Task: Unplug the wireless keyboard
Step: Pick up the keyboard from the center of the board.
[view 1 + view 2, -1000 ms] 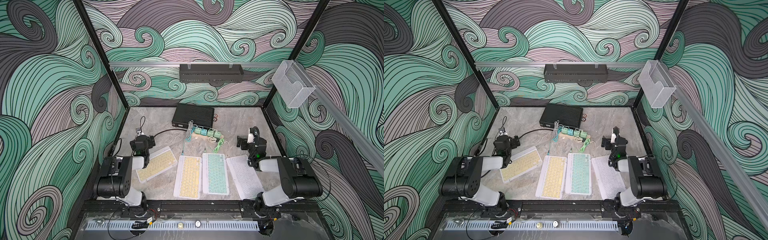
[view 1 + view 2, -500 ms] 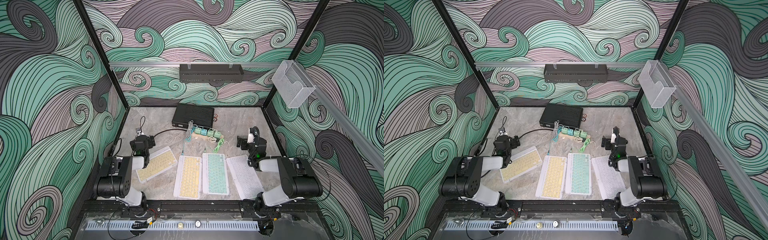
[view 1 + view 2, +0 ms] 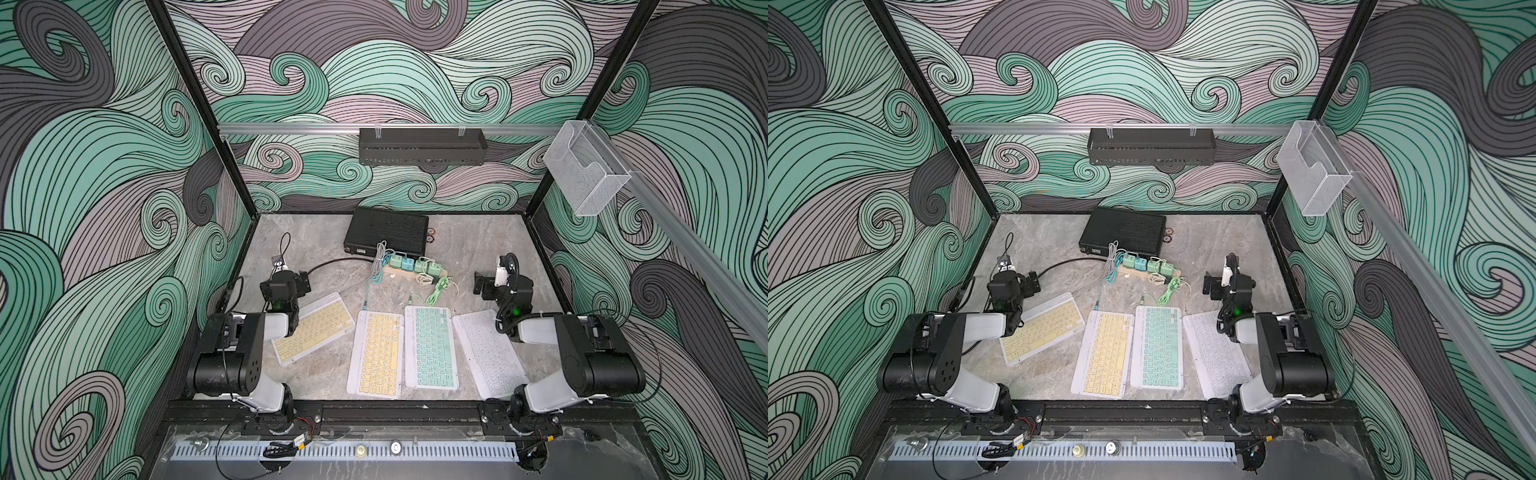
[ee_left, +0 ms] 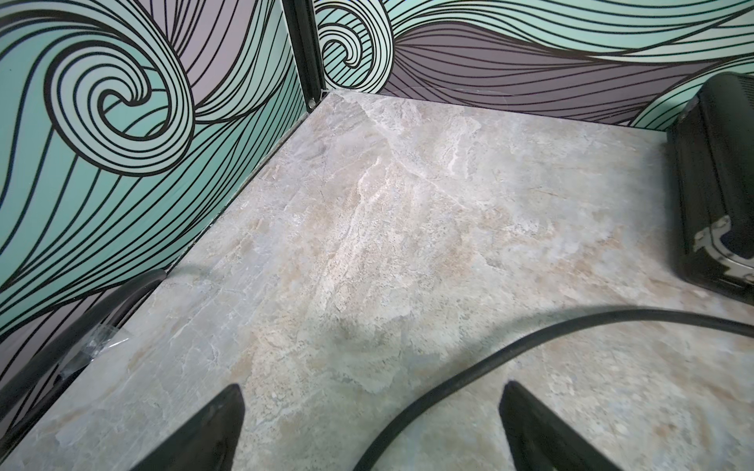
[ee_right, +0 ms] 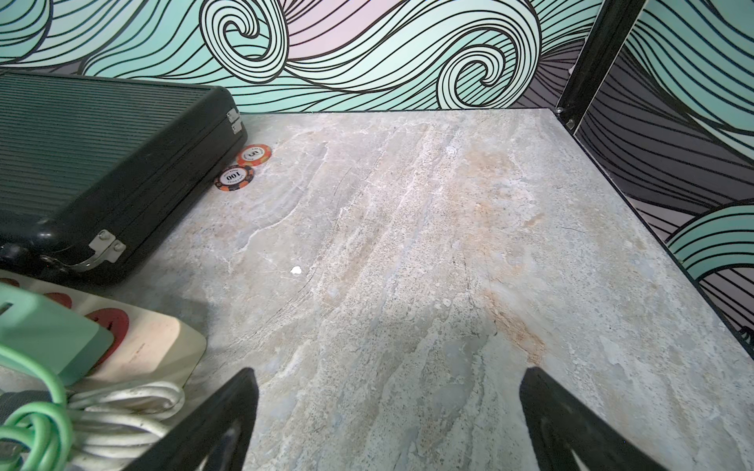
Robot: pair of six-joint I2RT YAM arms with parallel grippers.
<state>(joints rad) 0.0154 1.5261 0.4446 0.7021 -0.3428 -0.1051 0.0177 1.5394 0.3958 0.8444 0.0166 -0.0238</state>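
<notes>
Overhead view of a marble tabletop (image 3: pixel 478 249) inside a cell with wave-patterned walls. Four slim keyboards lie in a row along the near edge. From the robot's left they are an angled yellow-keyed keyboard (image 3: pixel 313 328), a centre yellow-keyed keyboard (image 3: pixel 376 353), a teal-keyed keyboard (image 3: pixel 432 347) and a white keyboard (image 3: pixel 488 353). Behind them, in front of a black case (image 3: pixel 386 230), sits a beige power strip (image 5: pixel 159 346) loaded with small adapters. A teal cable (image 3: pixel 366 297) runs from the strip to the far edge of the centre yellow-keyed keyboard. A green cable (image 3: pixel 439 289) runs to the far edge of the teal-keyed keyboard. Both appear still plugged in, so the unplugging looks not yet begun. The task wording does not say which keyboard is meant. The other two keyboards have thin leads too, one grey and one white. The left gripper (image 4: pixel 371 407) hovers low over bare tabletop with its jaws spread wide and empty. A thick black cable (image 4: pixel 571 322) passes under it, seemingly untouched. The right gripper (image 5: pixel 387 391) is likewise spread wide and holds nothing. It sits just beside the strip's end, well apart from either keyboard connector.
</notes>
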